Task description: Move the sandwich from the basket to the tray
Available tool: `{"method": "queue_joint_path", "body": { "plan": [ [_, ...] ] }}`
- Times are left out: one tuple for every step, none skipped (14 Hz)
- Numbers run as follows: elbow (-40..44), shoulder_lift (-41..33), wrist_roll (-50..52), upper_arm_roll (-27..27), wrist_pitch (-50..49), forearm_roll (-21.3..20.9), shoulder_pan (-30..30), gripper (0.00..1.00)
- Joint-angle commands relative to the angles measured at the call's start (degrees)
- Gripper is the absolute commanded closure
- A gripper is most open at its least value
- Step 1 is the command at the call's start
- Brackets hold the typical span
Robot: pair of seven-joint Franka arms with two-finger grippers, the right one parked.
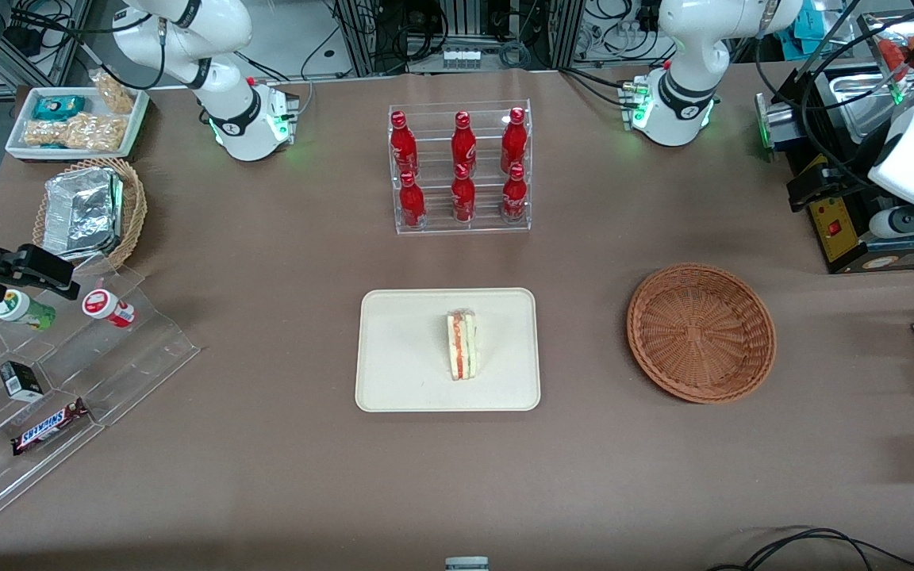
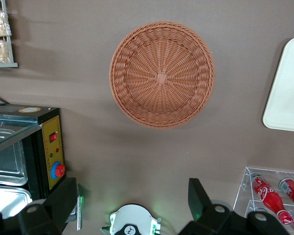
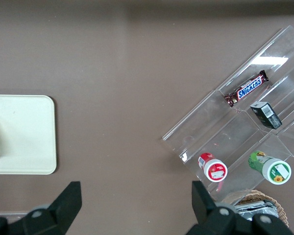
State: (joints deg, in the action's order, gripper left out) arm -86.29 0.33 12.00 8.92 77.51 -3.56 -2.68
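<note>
The small triangular white-bread sandwich (image 1: 463,345) with orange and green filling stands on the flat cream rectangular tray (image 1: 393,381), its long edge running toward the front camera. The round reddish-brown wicker basket (image 2: 162,73) lies empty beside the tray, nearer the front camera than the tool (image 2: 132,205), which hangs high above the brown tabletop (image 1: 266,262), fingers spread wide and holding nothing. The transfer looks complete.

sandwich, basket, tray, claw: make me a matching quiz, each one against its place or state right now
Column one:
1. sandwich
2. basket
3. tray
4. claw

Column two:
a. holds nothing
b. open, up above the table near the basket
c. lies on the tray
d. nearer the front camera than the bottle rack

Pairs: 1-c, 2-a, 3-d, 4-b
</note>
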Motion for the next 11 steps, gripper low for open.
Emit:
{"method": "queue_joint_path", "body": {
  "plan": [
    [-0.37, -1.21, -0.66, 0.48, -0.61, 0.66, -0.14, 0.0],
    [-0.64, -1.3, -0.66, 0.48, -0.78, 0.66, -0.22, 0.0],
    [-0.81, -1.38, -0.66, 0.48, -0.96, 0.57, -0.22, 0.0],
    [-0.9, -1.65, -0.31, 0.57, -1.13, 0.57, -0.31, 0.0],
    [-0.9, -1.82, -0.22, 0.57, -0.88, 0.66, -0.66, 0.0],
    [-0.82, -1.82, -0.22, 0.57, -0.79, 0.57, -0.75, 0.0],
    [-0.81, -1.82, -0.31, 0.66, -0.78, 0.57, -0.84, 0.0],
    [-0.81, -1.91, -0.22, 0.66, -0.61, 0.66, -0.84, 0.0],
    [-0.81, -1.91, -0.31, 0.66, -0.44, 1.01, -0.84, 0.0],
    [-1.08, -2.26, -0.31, 0.74, -0.43, 1.44, -1.62, 0.0],
    [-2.21, -3.13, -0.4, 1.96, 0.0, 1.88, -3.63, 0.0]
  ]
}}
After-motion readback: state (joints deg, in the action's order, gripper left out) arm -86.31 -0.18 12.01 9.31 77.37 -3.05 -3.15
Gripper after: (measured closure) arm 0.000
